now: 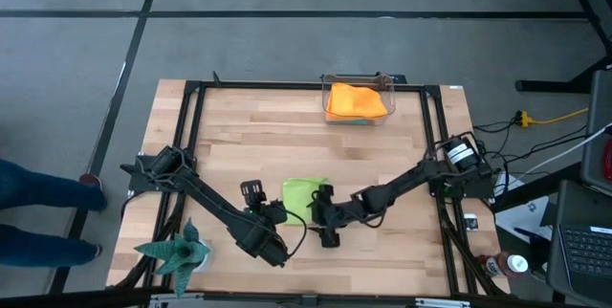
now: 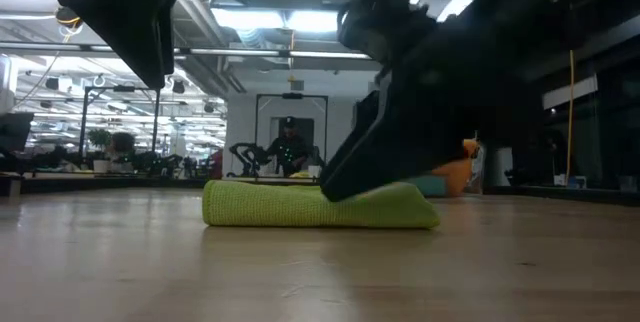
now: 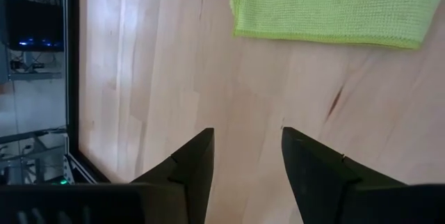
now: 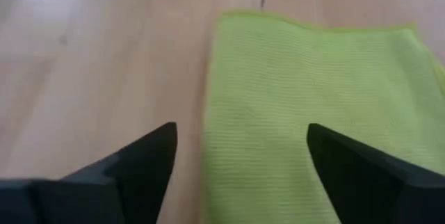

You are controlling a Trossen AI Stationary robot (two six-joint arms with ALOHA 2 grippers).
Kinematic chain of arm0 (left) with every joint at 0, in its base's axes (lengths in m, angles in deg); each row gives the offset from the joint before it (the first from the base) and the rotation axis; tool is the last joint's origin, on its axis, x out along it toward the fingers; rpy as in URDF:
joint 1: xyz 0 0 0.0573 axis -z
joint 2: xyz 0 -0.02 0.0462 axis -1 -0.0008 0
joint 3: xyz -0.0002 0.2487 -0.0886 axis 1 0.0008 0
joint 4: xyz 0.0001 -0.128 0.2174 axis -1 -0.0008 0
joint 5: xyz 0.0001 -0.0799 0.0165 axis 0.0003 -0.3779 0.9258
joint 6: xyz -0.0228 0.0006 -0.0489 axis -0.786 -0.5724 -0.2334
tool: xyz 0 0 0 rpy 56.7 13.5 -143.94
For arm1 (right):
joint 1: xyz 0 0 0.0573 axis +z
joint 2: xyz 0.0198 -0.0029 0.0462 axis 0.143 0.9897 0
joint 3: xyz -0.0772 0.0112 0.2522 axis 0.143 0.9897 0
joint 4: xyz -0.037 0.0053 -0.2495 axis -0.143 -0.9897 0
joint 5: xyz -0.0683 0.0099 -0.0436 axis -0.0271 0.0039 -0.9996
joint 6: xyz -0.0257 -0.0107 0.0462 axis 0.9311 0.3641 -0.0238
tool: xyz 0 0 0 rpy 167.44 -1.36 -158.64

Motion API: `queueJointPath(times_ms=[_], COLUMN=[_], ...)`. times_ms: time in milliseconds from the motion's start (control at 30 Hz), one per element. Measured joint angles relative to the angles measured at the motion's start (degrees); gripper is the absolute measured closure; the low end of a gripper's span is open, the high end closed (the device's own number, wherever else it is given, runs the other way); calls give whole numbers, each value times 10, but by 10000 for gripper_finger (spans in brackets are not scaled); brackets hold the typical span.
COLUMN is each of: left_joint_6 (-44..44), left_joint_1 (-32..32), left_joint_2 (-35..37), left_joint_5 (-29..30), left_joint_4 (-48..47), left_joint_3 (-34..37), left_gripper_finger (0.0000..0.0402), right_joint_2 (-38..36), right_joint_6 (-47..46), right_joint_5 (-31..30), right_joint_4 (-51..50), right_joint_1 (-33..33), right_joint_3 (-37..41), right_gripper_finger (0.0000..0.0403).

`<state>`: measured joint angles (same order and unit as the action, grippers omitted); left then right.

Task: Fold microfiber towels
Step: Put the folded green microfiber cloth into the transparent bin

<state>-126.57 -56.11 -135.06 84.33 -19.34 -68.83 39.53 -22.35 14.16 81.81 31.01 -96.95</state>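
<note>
Lying folded on counter (image 1: 239, 126): green towel (image 1: 300, 196)
Right pincer (image 4: 240, 156): hovering wide over towel
Left pincer (image 3: 247, 156): hovering narrowly parted beside it

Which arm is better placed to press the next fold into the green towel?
Probably the right: its open end effector hangs directly over the lime green towel, while the left end effector faces bare table beside it.

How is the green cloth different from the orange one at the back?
The lime green towel lies folded flat on the bare table, between both grippers; the orange towel sits bunched inside a clear bin at the far edge, away from the arms. Both look like soft cloths.
</note>
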Motion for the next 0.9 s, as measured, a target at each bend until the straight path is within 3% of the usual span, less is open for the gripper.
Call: queueJointPath(times_ms=[167, 367, 533, 800, 900], left_joint_6=[0, 0, 0, 0, 0], left_joint_1=[0, 0, 0, 0, 0], left_joint_2=[0, 0, 0, 0, 0], left_joint_5=[0, 0, 1, 0, 1], left_joint_4=[3, 14, 23, 31, 31], left_joint_3=[0, 0, 0, 0, 0], left_gripper_finger=[240, 240, 240, 240, 240], right_joint_2=[26, 44, 55, 58, 58], right_joint_6=[29, -10, -11, -28, -40], right_joint_5=[-28, -24, -17, -35, -38], right_joint_4=[-1, -4, -6, -4, 8], right_joint_1=[-16, -41, -45, -46, -47], right_joint_3=[0, -3, -4, -2, -2], right_gripper_finger=[65, 95, 180, 373, 381])
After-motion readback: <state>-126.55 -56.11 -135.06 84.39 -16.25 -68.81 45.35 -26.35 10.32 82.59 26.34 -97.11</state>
